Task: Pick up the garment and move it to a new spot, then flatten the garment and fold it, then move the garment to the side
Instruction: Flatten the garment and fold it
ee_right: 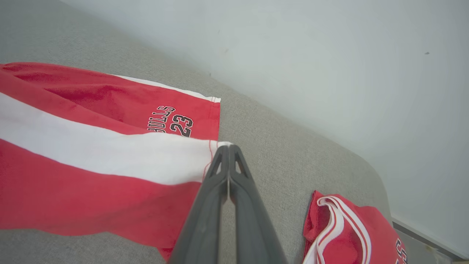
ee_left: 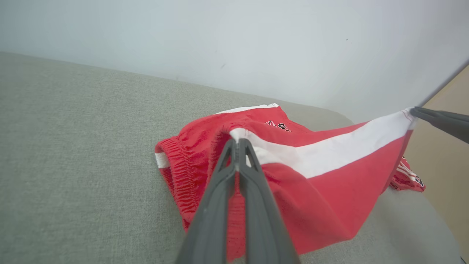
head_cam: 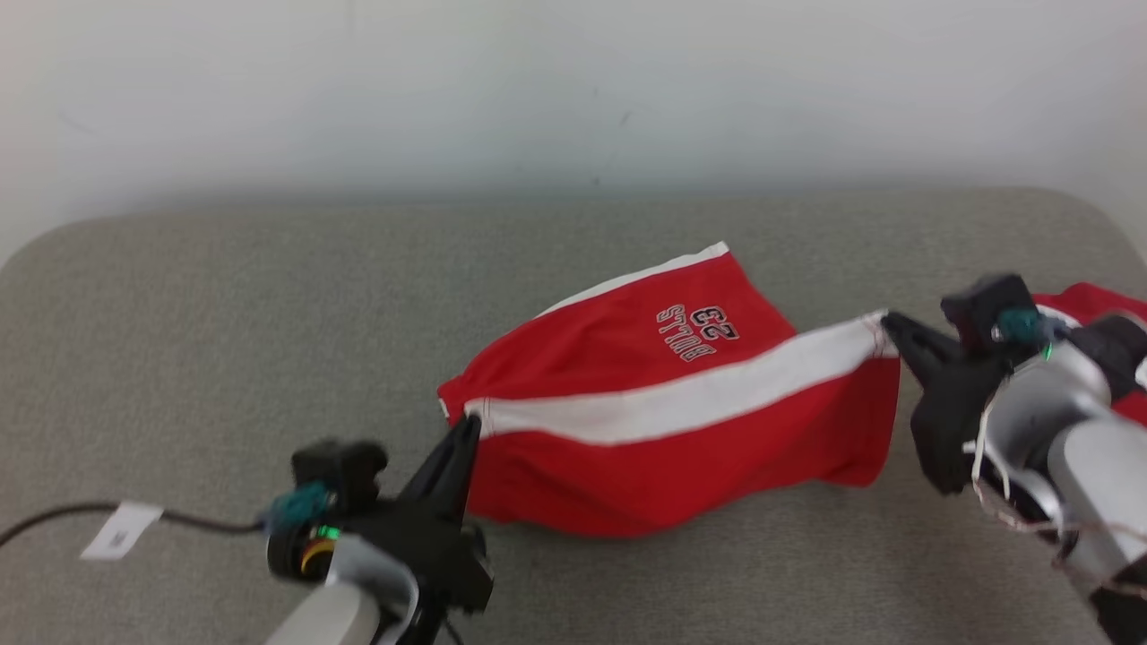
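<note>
The shorts sit mid-bench, half lifted; the white stripe is pulled taut between my two claws, and the red cloth below it hangs down to touch the bench; the leg with the print lies flat toward 12 o'clock. My left claw is clenched on the waistband end of the stripe, at 8 o'clock of the shorts; the left wrist view shows both fingers pressed together with cloth pinched at the tips. My right claw is clamped on the hem end, at 2 o'clock; the right wrist view shows the fingers closed tight on the stripe's corner.

I judge the hold is meant for folding: gripping both ends of one seam gives a straight edge, so the cloth can be laid down flat and not in a heap; folding is in hand.

A red jersey lies at 3 o'clock, just behind my right claw and apart from the shorts; I should keep the hem from dragging over it. A cable with a white tag runs at 8 o'clock, beside my left wrist.
</note>
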Controlling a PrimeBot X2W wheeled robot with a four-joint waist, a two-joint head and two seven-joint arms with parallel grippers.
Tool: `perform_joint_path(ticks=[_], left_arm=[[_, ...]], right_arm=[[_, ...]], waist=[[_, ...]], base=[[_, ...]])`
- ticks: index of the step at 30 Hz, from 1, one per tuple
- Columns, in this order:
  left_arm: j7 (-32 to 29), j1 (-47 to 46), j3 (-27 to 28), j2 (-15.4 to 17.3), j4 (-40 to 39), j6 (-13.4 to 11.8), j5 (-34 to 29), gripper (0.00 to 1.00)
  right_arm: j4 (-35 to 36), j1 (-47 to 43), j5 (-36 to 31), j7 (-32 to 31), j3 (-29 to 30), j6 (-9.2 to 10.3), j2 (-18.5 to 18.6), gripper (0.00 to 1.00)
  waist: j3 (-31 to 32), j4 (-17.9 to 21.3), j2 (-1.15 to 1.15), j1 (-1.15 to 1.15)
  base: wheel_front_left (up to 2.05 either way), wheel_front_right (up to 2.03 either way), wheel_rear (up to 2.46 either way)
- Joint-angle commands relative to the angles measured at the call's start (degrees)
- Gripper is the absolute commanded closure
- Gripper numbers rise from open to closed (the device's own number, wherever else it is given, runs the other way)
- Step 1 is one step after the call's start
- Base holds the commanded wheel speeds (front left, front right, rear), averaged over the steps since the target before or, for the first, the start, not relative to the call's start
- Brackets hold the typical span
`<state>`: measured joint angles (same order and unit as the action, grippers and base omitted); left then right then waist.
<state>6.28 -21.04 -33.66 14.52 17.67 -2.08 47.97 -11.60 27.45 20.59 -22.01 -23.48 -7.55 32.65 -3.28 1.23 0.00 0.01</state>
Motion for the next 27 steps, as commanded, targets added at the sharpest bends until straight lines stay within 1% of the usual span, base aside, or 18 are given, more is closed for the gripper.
perform_joint_path(ticks=[1, 4, 10, 16, 21, 22, 23, 24, 27], left_arm=[[0.0, -3.4, -0.5, -0.9, 1.2, -0.4, -1.7, 1.0], [-0.4, -8.6, -0.7, -3.4, 4.3, -1.3, -2.5, 1.0], [0.2, -17.3, -0.9, -7.5, 11.5, -2.7, -4.1, 1.0], [2.5, -23.0, -0.5, -9.9, 17.9, -2.9, -3.9, 1.0], [4.0, -25.9, -1.3, -11.0, 21.8, -1.7, -2.7, 1.0], [4.5, -26.5, -1.5, -11.2, 22.4, -1.5, -2.5, 0.69], [5.3, -27.0, -1.4, -11.3, 22.9, -1.5, -2.2, 0.04], [5.9, -27.3, -1.5, -11.4, 23.5, -1.2, -2.1, 0.0], [7.1, -27.7, -2.3, -11.6, 25.2, -0.4, -1.9, 0.0]], right_arm=[[-2.7, 4.0, -0.3, 1.2, -1.6, 0.11, 0.6, 1.0], [-9.1, 11.0, -0.8, 3.6, -4.3, 0.11, 1.0, 1.0], [-20.3, 22.1, -2.1, 8.8, -7.9, 0.11, -0.7, 1.0], [-29.1, 29.7, -3.0, 13.2, -10.8, 0.11, -2.6, 1.0], [-35.3, 33.9, -3.9, 16.5, -11.9, 0.11, -3.9, 1.0], [-36.6, 34.6, -3.7, 17.1, -11.6, 0.11, -4.3, 1.0], [-37.6, 35.2, -3.9, 18.0, -11.6, 0.11, -4.5, 0.92], [-38.6, 35.6, -4.2, 18.9, -11.7, 0.11, -4.8, 0.0], [-41.8, 36.2, -4.6, 21.7, -11.3, 0.11, -5.7, 0.0]], waist=[[-4.5, -3.9, 0.0, -0.01], [-7.7, -6.0, 0.0, -0.01], [-12.9, -9.1, 0.0, -0.01], [-16.6, -11.0, 0.0, -0.01], [-18.2, -12.0, 0.0, -0.01], [-18.3, -12.1, 0.0, -0.01], [-18.3, -12.3, 0.0, -0.01], [-18.2, -12.4, 0.0, -0.01], [-17.1, -12.3, 0.0, -0.01]], base=[[0.0, 0.0, 0.0], [0.0, 0.0, 0.0], [0.0, 0.0, 0.0], [0.0, 0.0, 0.0], [0.0, 0.0, 0.0], [0.0, 0.0, 0.0], [0.0, 0.0, 0.0], [0.0, 0.0, 0.0], [0.0, 0.0, 0.0]])
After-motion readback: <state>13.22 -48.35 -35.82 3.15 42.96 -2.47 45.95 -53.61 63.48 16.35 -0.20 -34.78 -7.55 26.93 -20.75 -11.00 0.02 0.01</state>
